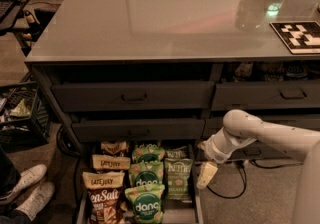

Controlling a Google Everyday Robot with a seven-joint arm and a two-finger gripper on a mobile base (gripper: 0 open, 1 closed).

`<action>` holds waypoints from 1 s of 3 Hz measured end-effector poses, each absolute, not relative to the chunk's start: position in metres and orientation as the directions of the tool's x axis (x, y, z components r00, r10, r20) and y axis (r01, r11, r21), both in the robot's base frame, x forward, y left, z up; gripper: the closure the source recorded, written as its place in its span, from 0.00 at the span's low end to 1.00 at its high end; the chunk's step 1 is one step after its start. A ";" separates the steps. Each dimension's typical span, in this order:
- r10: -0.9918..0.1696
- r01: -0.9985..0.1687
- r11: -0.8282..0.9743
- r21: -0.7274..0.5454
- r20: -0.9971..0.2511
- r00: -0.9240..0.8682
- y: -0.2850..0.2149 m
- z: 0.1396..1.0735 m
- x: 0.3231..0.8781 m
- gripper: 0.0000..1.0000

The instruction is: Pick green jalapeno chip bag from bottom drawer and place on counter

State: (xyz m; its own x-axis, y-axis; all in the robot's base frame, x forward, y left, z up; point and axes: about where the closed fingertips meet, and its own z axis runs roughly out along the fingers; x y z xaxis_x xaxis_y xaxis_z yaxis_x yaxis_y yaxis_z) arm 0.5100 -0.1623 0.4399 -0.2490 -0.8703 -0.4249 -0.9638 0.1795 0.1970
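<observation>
The green jalapeno chip bag [178, 178] lies in the right row of the bottom drawer [176, 214], its long side running near to far. The gripper [206, 175] hangs just right of it, pointing down. I cannot tell how open it is.

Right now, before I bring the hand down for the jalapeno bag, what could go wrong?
1. The hand hangs just outside the right edge of the dark grey bottom drawer; a straight descent could strike that rim.
2. The flat mid-green crinkly jalapeno chip bag lies tight against the green round-logo dang bags; a sideways reach might drag or grab one.
3. The grey handled drawer front above hides the tray's back; lifting there could snag the bag.
</observation>
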 end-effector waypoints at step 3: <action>-0.818 -0.961 0.178 0.213 -0.511 -0.265 -0.144 0.336 0.542 0.00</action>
